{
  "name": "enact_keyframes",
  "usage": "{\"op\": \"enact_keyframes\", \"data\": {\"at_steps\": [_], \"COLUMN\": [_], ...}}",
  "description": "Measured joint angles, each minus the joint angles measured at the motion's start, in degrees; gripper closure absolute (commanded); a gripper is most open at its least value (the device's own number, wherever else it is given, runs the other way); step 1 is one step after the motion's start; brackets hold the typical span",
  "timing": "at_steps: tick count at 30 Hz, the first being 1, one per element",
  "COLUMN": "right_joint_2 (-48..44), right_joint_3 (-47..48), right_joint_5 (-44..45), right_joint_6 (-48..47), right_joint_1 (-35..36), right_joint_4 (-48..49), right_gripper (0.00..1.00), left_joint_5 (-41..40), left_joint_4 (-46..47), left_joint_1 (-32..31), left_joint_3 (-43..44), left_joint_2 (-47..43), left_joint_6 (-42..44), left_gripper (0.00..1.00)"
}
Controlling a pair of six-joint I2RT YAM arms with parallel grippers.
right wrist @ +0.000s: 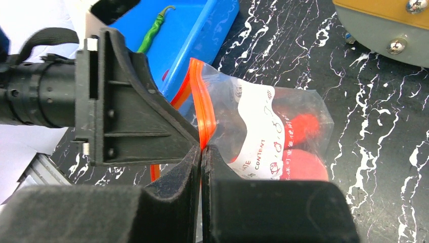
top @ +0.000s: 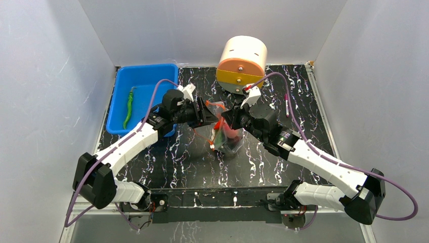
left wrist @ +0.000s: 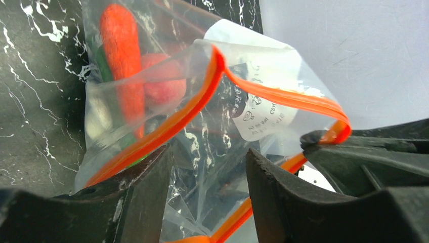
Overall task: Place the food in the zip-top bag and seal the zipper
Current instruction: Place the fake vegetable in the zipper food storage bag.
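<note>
Left arm (top: 129,144) and right arm (top: 316,158) both stretch forward, angled inward so the 2 wrists nearly meet at centre. Left pincer (left wrist: 207,154): 2 fingers spread, jaws apart. Right pincer (right wrist: 201,152): fingers pressed together, clamped on the zipper (right wrist: 201,101). Pincer tips sit just beside each other.

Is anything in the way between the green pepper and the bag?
Yes. The green pepper lies in the blue bin, so the bin's side wall and the left arm stand between it and the zip-top bag. The right gripper pinches the zipper.
</note>
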Motion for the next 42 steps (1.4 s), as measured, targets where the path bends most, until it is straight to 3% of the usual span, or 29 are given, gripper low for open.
{"op": "enact_keyframes", "data": {"at_steps": [2, 6, 7, 8, 9, 25, 32, 42], "right_joint_2": [0.0, 0.0, 0.0, 0.0, -0.1, -3.0, -4.6, -5.0], "right_joint_3": [0.0, 0.0, 0.0, 0.0, 0.0, -0.3, -2.0, -2.0], "right_joint_5": [0.3, 1.4, 1.6, 1.8, 2.0, 4.0, 4.2, 5.5], "right_joint_6": [0.0, 0.0, 0.0, 0.0, 0.0, 0.0, 0.5, 2.6], "right_joint_1": [0.0, 0.0, 0.0, 0.0, 0.0, 0.0, 0.0, 0.0], "right_joint_4": [-0.2, -1.3, -1.5, -1.6, -1.7, -3.5, -3.6, -6.2], "right_gripper": [1.00, 1.00, 1.00, 1.00, 1.00, 1.00, 1.00, 1.00], "left_joint_5": [-0.8, -3.3, -3.9, -4.7, -5.2, -20.2, -27.3, -23.2], "left_joint_4": [-0.2, -2.0, -2.5, -3.0, -3.5, -9.8, -16.7, -21.3], "left_joint_1": [0.0, 0.0, 0.0, 0.0, 0.0, 0.0, 1.1, 10.1], "left_joint_3": [0.0, 0.2, 0.4, 0.7, 1.2, 7.2, 15.1, 16.8], "left_joint_2": [-1.2, -3.5, -4.0, -4.4, -4.8, -8.3, -5.5, -2.4], "left_joint_6": [0.8, 3.5, 4.4, 5.3, 6.3, 26.6, 35.6, 43.6], "left_gripper": [0.38, 0.32, 0.27, 0.06, 0.02, 0.02, 0.02, 0.05]}}
